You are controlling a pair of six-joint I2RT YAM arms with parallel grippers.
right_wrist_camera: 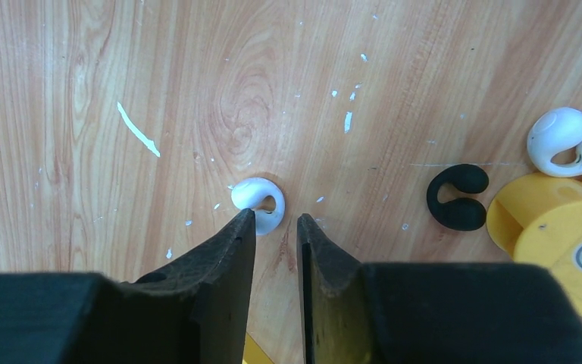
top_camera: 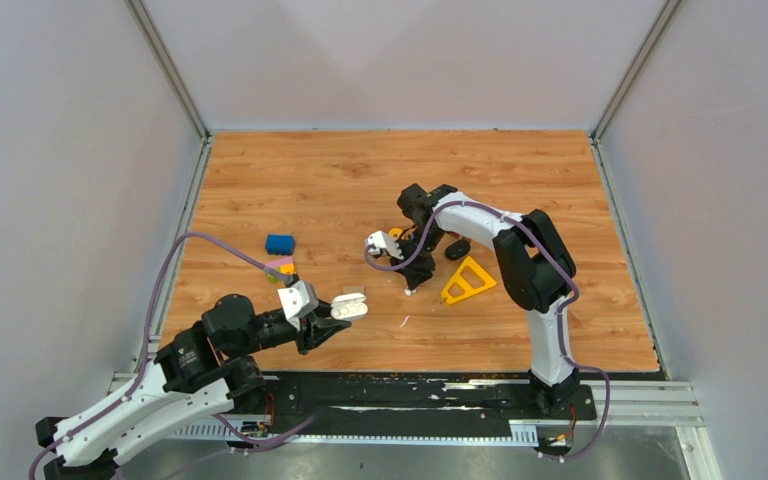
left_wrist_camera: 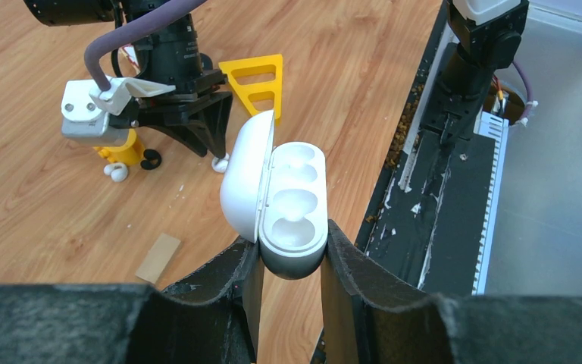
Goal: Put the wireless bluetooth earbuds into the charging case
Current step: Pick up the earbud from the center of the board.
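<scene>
1. Two moulded cavities are showing in the white charging case (left_wrist_camera: 292,201), whose lid is standing hinged open.
2. Gripping the case's lower end between both fingers, the left end effector (left_wrist_camera: 293,254) is holding it over the near part of the worktop (top_camera: 310,180), close to a small tan block (left_wrist_camera: 159,258).
3. Pointing down at the worktop, the right end effector (right_wrist_camera: 274,224) is keeping its jaws narrowly apart. One white earbud (right_wrist_camera: 258,199) is lying at its tips, partly between them; whether the pads are pressing it is unclear.
4. Lying to the right in the right wrist view is a black earbud (right_wrist_camera: 458,199), well apart from the first bud and just beside a yellow cylinder (right_wrist_camera: 553,227).
5. Resting against that cylinder's far side is a second white earbud (right_wrist_camera: 568,140).
6. Lying flat near the right arm is a yellow triangle (top_camera: 468,282), and a blue block (top_camera: 280,243) is sitting further left
</scene>
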